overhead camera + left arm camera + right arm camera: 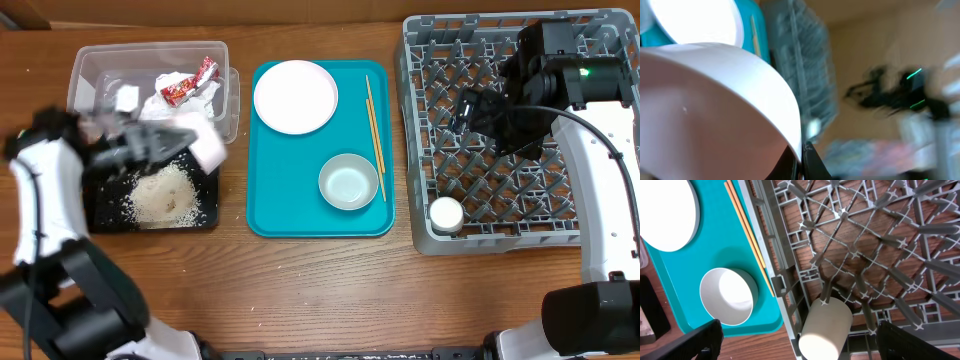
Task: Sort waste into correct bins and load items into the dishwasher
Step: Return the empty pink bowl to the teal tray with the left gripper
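My left gripper is shut on the rim of the pale pink bowl and holds it tipped over the black tray, where a pile of rice lies. In the left wrist view the bowl fills the lower left of the frame, its rim pinched between the fingers. The clear tub holds the red-and-white wrapper and tissue. My right gripper is open and empty over the grey dish rack. The white cup lies in the rack's front left corner.
The teal tray in the middle holds the white plate, the whitish bowl and two chopsticks. They also show in the right wrist view: bowl, chopsticks.
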Robot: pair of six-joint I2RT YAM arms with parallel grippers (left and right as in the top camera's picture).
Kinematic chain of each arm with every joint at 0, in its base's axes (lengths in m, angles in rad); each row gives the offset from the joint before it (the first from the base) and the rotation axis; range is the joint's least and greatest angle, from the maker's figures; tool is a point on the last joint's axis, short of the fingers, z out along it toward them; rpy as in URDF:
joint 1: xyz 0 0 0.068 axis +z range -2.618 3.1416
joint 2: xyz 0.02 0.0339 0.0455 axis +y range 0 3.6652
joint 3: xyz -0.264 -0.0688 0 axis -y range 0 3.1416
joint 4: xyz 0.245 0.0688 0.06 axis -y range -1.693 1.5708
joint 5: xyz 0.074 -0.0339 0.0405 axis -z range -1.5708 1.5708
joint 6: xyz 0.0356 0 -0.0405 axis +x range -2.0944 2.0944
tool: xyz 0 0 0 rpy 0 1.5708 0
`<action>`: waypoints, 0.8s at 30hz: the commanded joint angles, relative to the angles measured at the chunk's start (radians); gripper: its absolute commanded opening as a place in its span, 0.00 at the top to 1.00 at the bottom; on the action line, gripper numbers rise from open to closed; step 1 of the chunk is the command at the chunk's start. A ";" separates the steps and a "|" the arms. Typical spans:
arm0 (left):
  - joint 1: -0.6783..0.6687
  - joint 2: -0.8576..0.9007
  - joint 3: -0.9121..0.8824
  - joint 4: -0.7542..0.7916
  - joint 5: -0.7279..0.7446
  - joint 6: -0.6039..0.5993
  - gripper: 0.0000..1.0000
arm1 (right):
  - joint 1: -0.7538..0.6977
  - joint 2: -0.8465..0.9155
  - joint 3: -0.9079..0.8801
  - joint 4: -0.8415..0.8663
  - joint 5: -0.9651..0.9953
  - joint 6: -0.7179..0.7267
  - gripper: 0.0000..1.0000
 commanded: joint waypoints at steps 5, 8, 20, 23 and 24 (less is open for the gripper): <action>-0.419 -0.035 0.078 0.091 -0.816 -0.211 0.96 | 0.000 -0.001 0.028 0.006 -0.001 -0.007 0.01; -0.561 0.009 0.078 0.103 -1.004 -0.273 0.96 | 0.000 -0.001 0.028 0.006 -0.001 -0.007 0.01; -0.777 0.224 0.078 0.126 -1.094 -0.377 0.96 | 0.000 -0.001 0.027 0.006 -0.001 -0.007 0.00; -0.790 0.248 0.078 0.126 -1.094 -0.386 0.94 | 0.000 -0.001 0.027 0.007 -0.001 -0.007 0.00; -0.793 0.254 0.078 0.127 -1.094 -0.386 0.91 | 0.000 -0.001 0.027 0.007 -0.001 -0.007 0.00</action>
